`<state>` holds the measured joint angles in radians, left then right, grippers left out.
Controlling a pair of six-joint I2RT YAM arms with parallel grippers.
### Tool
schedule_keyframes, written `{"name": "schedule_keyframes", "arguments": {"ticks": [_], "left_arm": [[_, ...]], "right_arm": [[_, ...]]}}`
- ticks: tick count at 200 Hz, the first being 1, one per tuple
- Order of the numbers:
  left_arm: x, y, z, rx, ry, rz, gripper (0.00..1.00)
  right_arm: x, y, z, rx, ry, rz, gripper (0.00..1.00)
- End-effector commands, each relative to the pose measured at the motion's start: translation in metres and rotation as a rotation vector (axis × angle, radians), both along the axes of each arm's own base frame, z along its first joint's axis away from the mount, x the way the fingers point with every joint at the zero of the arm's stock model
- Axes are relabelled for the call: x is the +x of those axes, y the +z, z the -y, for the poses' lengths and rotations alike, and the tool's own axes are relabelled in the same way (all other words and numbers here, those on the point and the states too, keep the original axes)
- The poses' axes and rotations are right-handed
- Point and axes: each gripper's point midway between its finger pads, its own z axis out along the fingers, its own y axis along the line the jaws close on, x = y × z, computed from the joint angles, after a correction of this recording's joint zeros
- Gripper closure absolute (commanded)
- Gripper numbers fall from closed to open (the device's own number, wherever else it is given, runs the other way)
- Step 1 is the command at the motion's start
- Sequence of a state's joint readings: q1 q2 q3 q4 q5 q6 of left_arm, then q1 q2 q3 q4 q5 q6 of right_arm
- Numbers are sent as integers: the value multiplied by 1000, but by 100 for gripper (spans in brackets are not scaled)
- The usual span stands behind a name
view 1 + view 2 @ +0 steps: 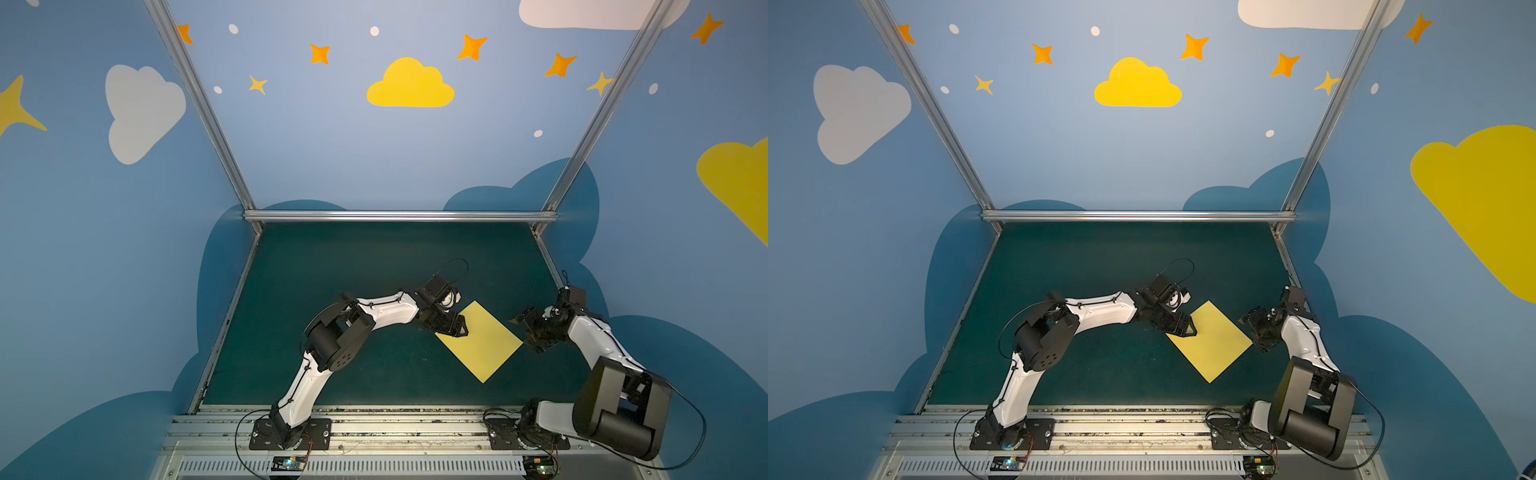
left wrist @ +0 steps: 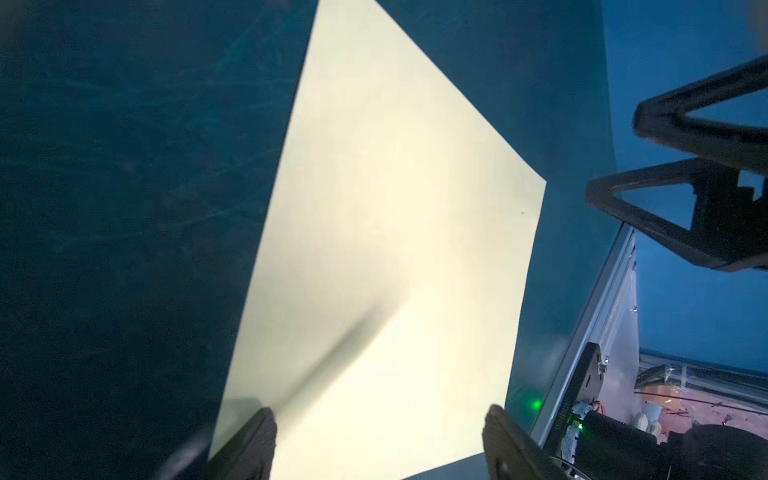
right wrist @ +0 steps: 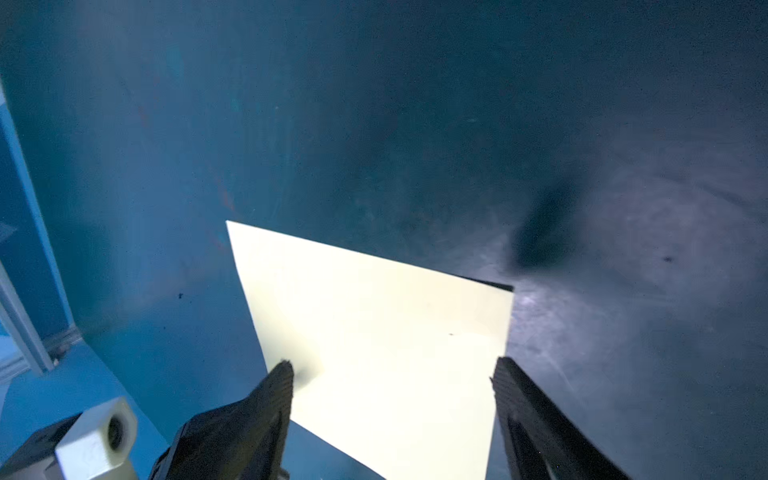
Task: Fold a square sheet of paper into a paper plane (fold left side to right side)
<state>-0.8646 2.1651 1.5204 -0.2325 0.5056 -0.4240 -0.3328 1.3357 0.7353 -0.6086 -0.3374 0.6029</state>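
Pale yellow paper [image 1: 484,345] on green mat [image 1: 374,270], between left gripper [image 1: 456,326] and right gripper [image 1: 524,334], both wide, seemingly empty.

Item: thin pale yellow square sheet of paper [image 1: 480,343], plain and unprinted. Location: lying on the dark green table mat [image 1: 353,291], right of centre and in the nearer half, as seen in both top views [image 1: 1210,343]. Pose: flat, turned diamond-wise, with one corner toward the back wall and the opposite corner toward the front rail. Edges straight, four corners sharp. Whether it is a single layer or doubled cannot be told. Left wrist view [image 2: 395,249]: surface smooth, with one soft dark diagonal streak, crease or shadow undetermined. Right wrist view [image 3: 395,353]: a thin dark sliver borders one edge near a corner
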Motion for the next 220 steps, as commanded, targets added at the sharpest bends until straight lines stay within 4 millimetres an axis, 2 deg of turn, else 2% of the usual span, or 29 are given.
{"name": "schedule_keyframes", "arguments": {"ticks": [1, 25, 61, 114, 145, 169, 200, 208, 220], "left_arm": [[13, 23, -10, -13, 49, 28, 20], [20, 39, -17, -38, 68, 48, 20], [34, 58, -35, -71, 119, 70, 19], [53, 83, -64, -156, 203, 71, 18], [60, 91, -79, -183, 233, 71, 17], [64, 94, -90, -188, 255, 74, 17], [67, 95, -102, -193, 286, 67, 17], [66, 94, -105, -187, 293, 64, 17], [63, 91, -108, -172, 303, 50, 17]], "right_arm": [[-8, -9, 7, -8, 8, -72, 20], [-4, -14, 12, -14, 12, -79, 19], [4, -23, 9, 9, 33, -91, 19], [15, -37, -7, 11, 71, -142, 19], [25, -41, -41, 21, 121, -147, 19], [36, -38, -79, 49, 165, -116, 19], [59, -17, -149, 101, 304, -40, 20], [63, -10, -157, 86, 329, -27, 20], [66, 0, -159, 69, 333, -6, 20]]}}
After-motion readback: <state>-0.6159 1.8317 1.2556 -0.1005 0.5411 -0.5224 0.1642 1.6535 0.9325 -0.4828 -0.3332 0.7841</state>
